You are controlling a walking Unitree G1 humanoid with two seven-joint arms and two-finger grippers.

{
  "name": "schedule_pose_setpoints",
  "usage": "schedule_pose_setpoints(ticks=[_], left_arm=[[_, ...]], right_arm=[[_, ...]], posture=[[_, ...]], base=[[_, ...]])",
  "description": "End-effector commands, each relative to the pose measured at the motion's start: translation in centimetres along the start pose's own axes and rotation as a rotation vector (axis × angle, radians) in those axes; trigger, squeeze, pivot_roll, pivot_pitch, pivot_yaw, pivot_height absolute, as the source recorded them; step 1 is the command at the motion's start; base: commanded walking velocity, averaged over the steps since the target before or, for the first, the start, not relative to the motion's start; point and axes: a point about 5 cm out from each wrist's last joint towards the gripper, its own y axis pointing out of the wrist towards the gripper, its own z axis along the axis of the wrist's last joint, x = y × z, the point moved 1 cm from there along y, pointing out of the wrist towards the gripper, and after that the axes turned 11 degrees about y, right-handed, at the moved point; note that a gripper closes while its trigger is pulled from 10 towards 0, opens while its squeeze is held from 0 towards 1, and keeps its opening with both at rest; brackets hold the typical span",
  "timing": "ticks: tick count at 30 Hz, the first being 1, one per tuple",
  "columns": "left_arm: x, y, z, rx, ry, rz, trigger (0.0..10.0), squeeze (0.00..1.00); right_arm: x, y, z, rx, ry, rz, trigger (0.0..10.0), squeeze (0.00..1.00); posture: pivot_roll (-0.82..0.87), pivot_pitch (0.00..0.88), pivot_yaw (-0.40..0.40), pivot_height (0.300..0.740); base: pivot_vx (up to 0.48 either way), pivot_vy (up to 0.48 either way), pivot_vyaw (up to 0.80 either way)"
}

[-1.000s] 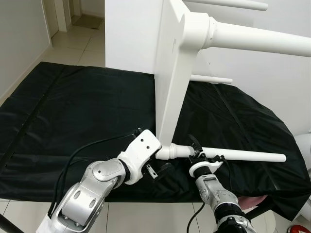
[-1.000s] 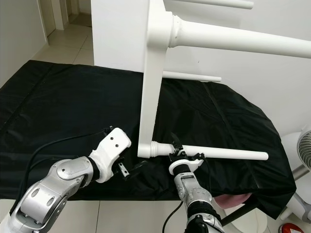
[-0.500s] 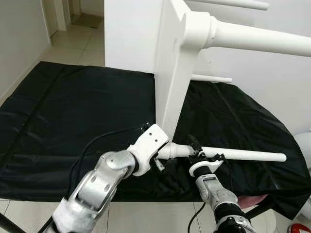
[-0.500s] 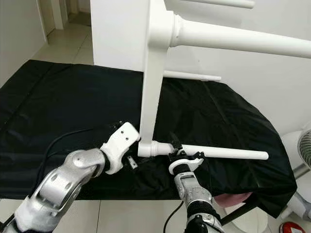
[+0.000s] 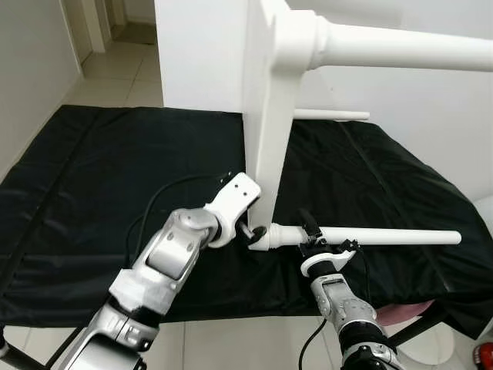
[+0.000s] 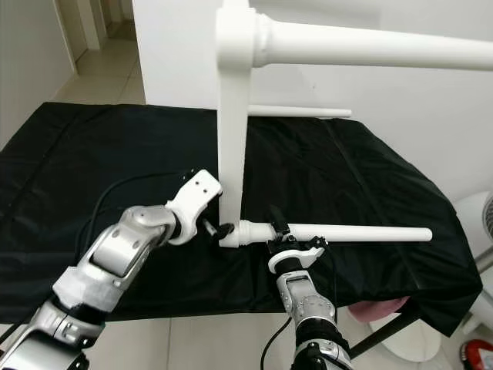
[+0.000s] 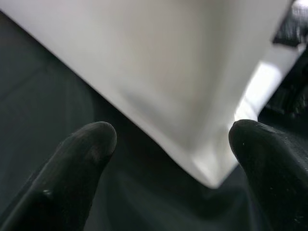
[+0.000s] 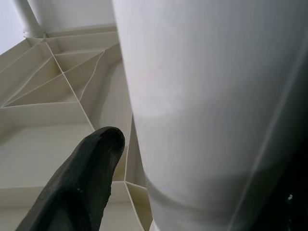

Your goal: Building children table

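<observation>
A white children's table lies on its side on a black mat (image 5: 115, 169). Its top (image 5: 269, 116) stands on edge and its legs point right. My left gripper (image 5: 253, 231) is at the top's lower near corner, open, with its fingertips (image 7: 91, 139) on either side of that white corner (image 7: 192, 96). My right gripper (image 5: 317, 240) reaches up from below and is shut on the lower near leg (image 5: 385, 236), close to its base. The right wrist view shows that leg (image 8: 207, 106) against one finger (image 8: 91, 163), with the top's ribbed underside (image 8: 57, 96) behind.
The upper near leg (image 5: 400, 46) juts out overhead to the right, and a far leg (image 5: 331, 116) lies behind. A white wall stands close behind the table. Tiled floor (image 5: 115, 69) lies at the far left. A white fan (image 6: 481, 223) stands off the mat's right end.
My left gripper has moved down and forward from the mat's front to the tabletop's lower corner. The right gripper has stayed on the leg. The view has shifted slightly.
</observation>
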Motion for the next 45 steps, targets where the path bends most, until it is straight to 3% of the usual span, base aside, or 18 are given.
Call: schedule_pose_setpoints(ticks=[1, 14, 15, 17, 18, 22, 23, 24, 25, 26, 37, 42, 45], left_arm=[[-1.0, 0.2, -0.2, -0.039, -0.004, 0.185, 10.0, 0.00], [-2.2, 1.5, 1.5, -0.005, 0.027, 0.183, 10.0, 0.00], [-2.3, 1.6, 1.5, -0.005, 0.029, 0.184, 10.0, 0.00], [-2.3, 1.6, 1.5, -0.004, 0.029, 0.185, 10.0, 0.00], [-2.4, 1.7, 1.6, -0.003, 0.029, 0.186, 10.0, 0.00], [-2.6, 1.7, 1.6, -0.001, 0.029, 0.191, 10.0, 0.00], [-2.6, 1.7, 1.6, -0.001, 0.029, 0.191, 10.0, 0.00], [-2.6, 1.7, 1.5, -0.001, 0.030, 0.191, 10.0, 0.00], [-2.6, 1.7, 1.5, -0.001, 0.030, 0.191, 10.0, 0.00], [-2.6, 1.7, 1.5, -0.001, 0.031, 0.191, 10.0, 0.00], [-2.7, 1.7, 1.5, -0.003, 0.037, 0.193, 10.0, 0.00], [-2.7, 1.6, 1.7, 0.001, 0.043, 0.191, 10.0, 0.00], [-2.8, 1.7, 1.6, 0.000, 0.046, 0.191, 10.0, 0.00]], right_arm=[[1.6, -1.0, 0.5, 0.038, -0.001, -0.087, 10.0, 0.00], [1.6, -2.4, 0.4, 0.011, -0.068, -0.082, 10.0, 0.00], [1.5, -2.4, 0.3, 0.009, -0.070, -0.080, 10.0, 0.07], [1.5, -2.5, 0.2, 0.007, -0.071, -0.078, 10.0, 0.09], [1.3, -2.6, 0.1, 0.003, -0.075, -0.074, 10.0, 1.00], [0.8, -3.2, -0.2, -0.010, -0.086, -0.057, 10.0, 1.00], [0.6, -3.4, -0.2, -0.013, -0.089, -0.056, 10.0, 0.91], [0.5, -3.5, -0.3, -0.014, -0.093, -0.056, 10.0, 0.12], [0.5, -3.5, -0.3, -0.014, -0.093, -0.056, 10.0, 0.12], [0.3, -3.7, -0.3, -0.015, -0.096, -0.055, 10.0, 0.00], [-0.6, -4.9, -0.4, -0.019, -0.123, -0.062, 10.0, 0.00], [-2.1, -7.0, -0.4, -0.007, -0.103, -0.034, 10.0, 0.00], [-2.3, -7.3, -0.3, -0.002, -0.106, -0.029, 10.0, 0.00]], posture=[[-0.05, 0.000, -0.001, 0.740], [-0.07, 0.000, 0.024, 0.740], [-0.07, 0.000, 0.023, 0.740], [-0.07, 0.000, 0.023, 0.740], [-0.07, 0.000, 0.021, 0.740], [-0.07, 0.000, 0.019, 0.740], [-0.07, 0.000, 0.017, 0.740], [-0.07, 0.000, 0.017, 0.740], [-0.07, 0.000, 0.017, 0.740], [-0.07, 0.000, 0.017, 0.740], [-0.06, 0.000, 0.019, 0.740], [-0.07, 0.000, 0.027, 0.740], [-0.07, 0.000, 0.027, 0.740]], base=[[0.000, 0.000, 0.00], [0.000, 0.000, 0.00], [0.000, 0.000, 0.00], [0.000, 0.000, 0.00], [0.000, 0.000, 0.00], [0.000, 0.000, 0.00], [0.000, 0.000, 0.00], [0.000, 0.000, 0.00], [0.000, 0.000, 0.00], [0.000, 0.000, 0.00], [0.000, 0.000, 0.00], [0.000, 0.000, 0.00], [0.000, 0.000, 0.00]])
